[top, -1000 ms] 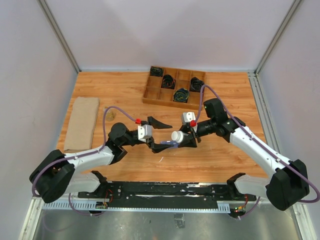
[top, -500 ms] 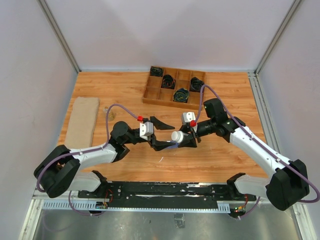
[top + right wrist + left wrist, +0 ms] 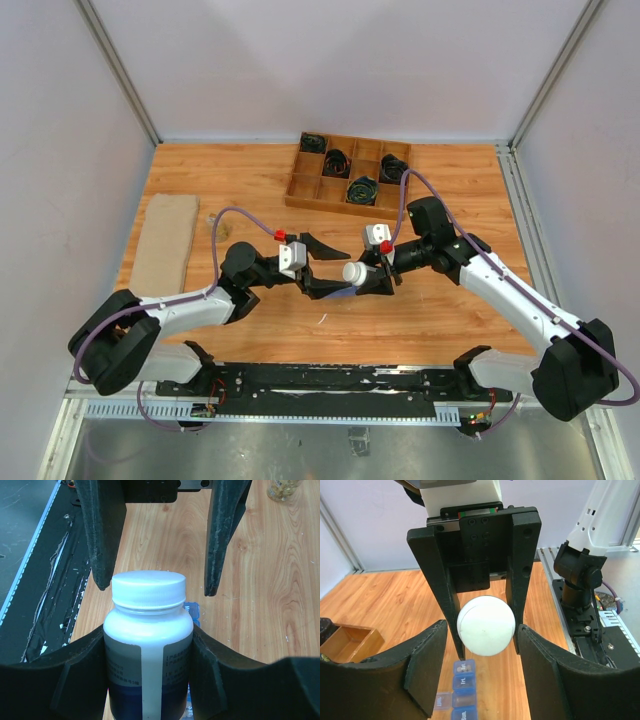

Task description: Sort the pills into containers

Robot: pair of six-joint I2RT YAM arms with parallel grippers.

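Basically, right gripper (image 3: 148, 634) is clamped on the body of a white-capped bottle (image 3: 150, 670), held sideways over mid-table (image 3: 230, 180), cap pointing left. Left gripper (image 3: 482, 627) is spread, one finger on each side of the cap, with a small gap showing on at least one side, so no pinch. Containers (image 3: 462, 690), a blue pill-organizer strip, lie flat on the wood directly under the bottle. Wooden tray (image 3: 310, 192) of black cables sits far, right of centre.

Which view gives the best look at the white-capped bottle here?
The right wrist view: the bottle fills the frame, with cap, white body and label visible. The left wrist view shows only its round cap head-on; the top external view shows just a small white spot.
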